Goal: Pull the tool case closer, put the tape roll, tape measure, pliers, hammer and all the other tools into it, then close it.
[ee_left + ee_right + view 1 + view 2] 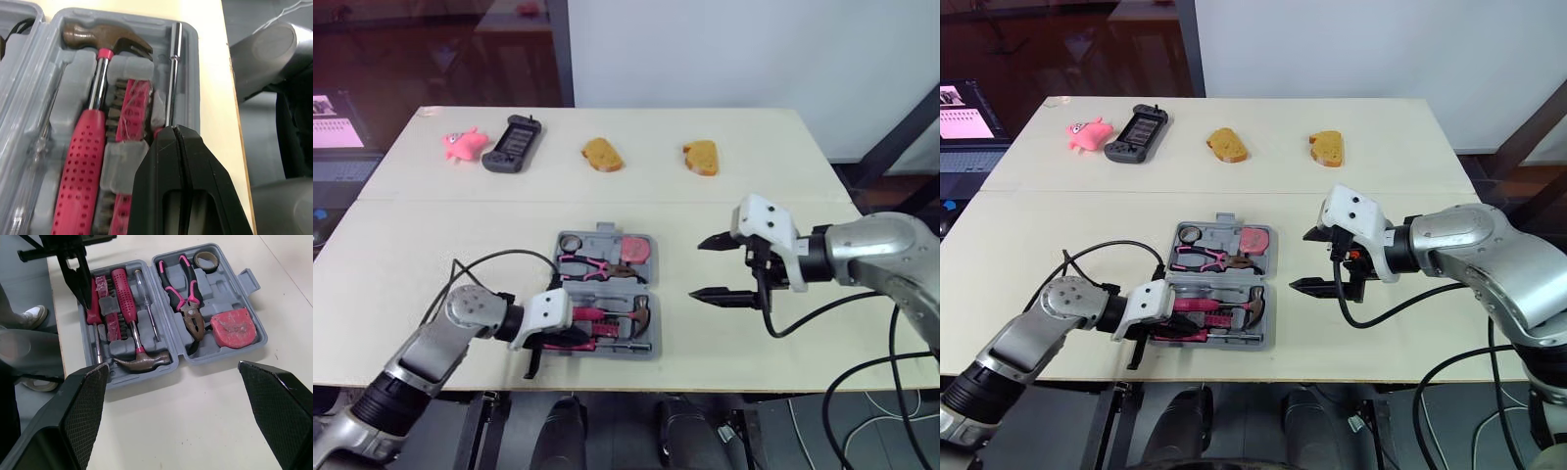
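The grey tool case (655, 323) lies open near the table's front edge. Its far half holds the tape roll (571, 241), pink-handled pliers (590, 266) and pink tape measure (634, 248). In the near half lie the hammer (98, 83), a screwdriver (145, 303), a pink bit strip (132, 112) and a steel driver rod (172, 73). My left gripper (576, 337) is shut, its tip resting over the rod's pink handle at the case's left end. To the right of the case, above bare table, my right gripper (696, 267) hangs wide open with empty fingers (80, 406).
At the back of the table sit a pink toy (463, 144), a black handheld console (513, 143) and two bread pieces (602, 154) (701, 157). A black cable (499, 257) loops from my left arm beside the case. The table's front edge (705, 377) runs just beyond the case.
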Robot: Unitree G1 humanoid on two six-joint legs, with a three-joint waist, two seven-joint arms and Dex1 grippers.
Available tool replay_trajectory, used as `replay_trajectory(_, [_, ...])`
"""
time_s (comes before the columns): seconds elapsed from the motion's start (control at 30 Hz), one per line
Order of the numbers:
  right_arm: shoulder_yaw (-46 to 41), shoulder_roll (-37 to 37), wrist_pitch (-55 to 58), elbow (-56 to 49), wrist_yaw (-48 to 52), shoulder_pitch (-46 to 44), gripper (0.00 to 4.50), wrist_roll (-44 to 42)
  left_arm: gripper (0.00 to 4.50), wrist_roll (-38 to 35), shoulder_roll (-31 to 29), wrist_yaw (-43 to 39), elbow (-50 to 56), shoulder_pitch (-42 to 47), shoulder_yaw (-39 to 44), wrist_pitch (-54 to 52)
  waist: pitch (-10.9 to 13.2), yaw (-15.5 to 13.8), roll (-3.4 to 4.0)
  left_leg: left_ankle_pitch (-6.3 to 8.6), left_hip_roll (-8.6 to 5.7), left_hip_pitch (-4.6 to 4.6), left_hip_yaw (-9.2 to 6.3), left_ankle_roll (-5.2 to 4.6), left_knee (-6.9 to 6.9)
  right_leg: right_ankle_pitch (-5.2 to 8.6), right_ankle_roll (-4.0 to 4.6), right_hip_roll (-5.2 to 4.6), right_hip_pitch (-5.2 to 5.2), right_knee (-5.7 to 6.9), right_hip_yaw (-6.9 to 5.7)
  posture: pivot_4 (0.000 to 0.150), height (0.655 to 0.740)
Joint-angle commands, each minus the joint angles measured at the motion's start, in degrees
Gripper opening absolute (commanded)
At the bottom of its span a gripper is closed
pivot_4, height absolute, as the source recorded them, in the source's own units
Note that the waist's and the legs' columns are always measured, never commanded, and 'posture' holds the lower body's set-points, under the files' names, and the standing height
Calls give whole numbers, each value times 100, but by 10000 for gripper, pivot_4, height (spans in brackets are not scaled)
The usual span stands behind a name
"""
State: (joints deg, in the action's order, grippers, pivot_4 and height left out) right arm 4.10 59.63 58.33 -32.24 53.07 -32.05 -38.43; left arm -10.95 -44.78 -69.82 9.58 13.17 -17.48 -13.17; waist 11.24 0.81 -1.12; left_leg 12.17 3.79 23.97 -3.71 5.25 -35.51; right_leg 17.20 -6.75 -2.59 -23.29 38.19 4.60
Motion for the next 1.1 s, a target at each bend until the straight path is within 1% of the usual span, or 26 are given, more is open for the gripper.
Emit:
replay_trajectory(0.03, [-157,26,-37,-97,-20,-59,45000,2,350,197,67,82,-97,-67,-96,153,0,1,1,0,0,0,0,0,0,0,0,0,0,0,0,1500,7400])
replay_trajectory(0.2, [-197,47,-8,-126,-27,-65,45000,-26,350,586,173,194,-581,-286,-410,249,-9,7,14,0,0,-2,0,0,0,0,0,0,1,0,0,1500,7400])
replay_trajectory(0.3, [-246,76,-4,-138,-32,-44,45000,-36,350,704,214,276,-818,-318,-448,211,-21,-12,34,0,-1,-17,1,0,0,1,0,-2,21,-5,0,1500,7400])
replay_trajectory(0.43, [-321,87,-142,-171,-50,109,45000,26,350,348,236,115,-517,-297,-314,41,-24,-1,38,1,-1,-58,4,-2,11,5,5,-3,58,-11,2,1500,7400])
replay_trajectory(0.6, [-599,-155,-690,-235,-287,552,45000,203,350,-654,230,-227,-75,-193,310,-325,-23,10,36,1,-1,-53,4,-2,17,3,0,-2,50,-10,3,1500,7400])
replay_trajectory(0.7, [-852,-361,-1139,-278,-608,969,45000,476,350,-1030,184,-88,-64,74,905,-480,-22,8,35,1,0,-52,3,-2,19,3,0,0,48,-8,2,1500,7400])
replay_trajectory(0.8, [-1108,-508,-1411,-336,-743,1374,45000,593,350,-1387,80,-15,-433,327,1582,-649,-21,7,33,1,0,-52,2,-1,18,2,-1,0,49,-8,1,1500,7400])
replay_trajectory(0.87, [-1310,-561,-1325,-370,-764,1640,45000,442,350,-1534,20,6,-870,454,1967,-691,-21,11,34,1,0,-52,3,-1,20,3,-1,-1,49,-9,1,1500,7400])
replay_trajectory(0.93, [-1436,-588,-1264,-407,-801,1819,45000,365,350,-1579,-25,-65,-1165,497,2142,-657,-22,42,34,1,0,-56,3,-2,25,3,-1,0,48,-9,1,1500,7400])
replay_trajectory(0.97, [-1609,-617,-1162,-405,-761,2039,45000,204,350,-1480,-96,-166,-1519,530,2220,-423,-22,38,34,1,0,-56,3,-2,27,3,-1,0,48,-8,1,1500,7400])
replay_trajectory(1.07, [-2162,-620,-1443,-291,-587,3132,45000,412,7654,-1153,-170,-182,-3235,873,2561,643,-23,-14,26,1,0,-57,1,-2,30,4,0,1,50,-8,-2,1500,7400])
replay_trajectory(1.1, [-2273,-655,-1540,-259,-563,3304,45000,423,11979,-1122,-147,-183,-3576,968,2605,863,-23,-16,25,1,0,-57,-5,-2,29,4,1,4,52,-9,-8,1500,7400])
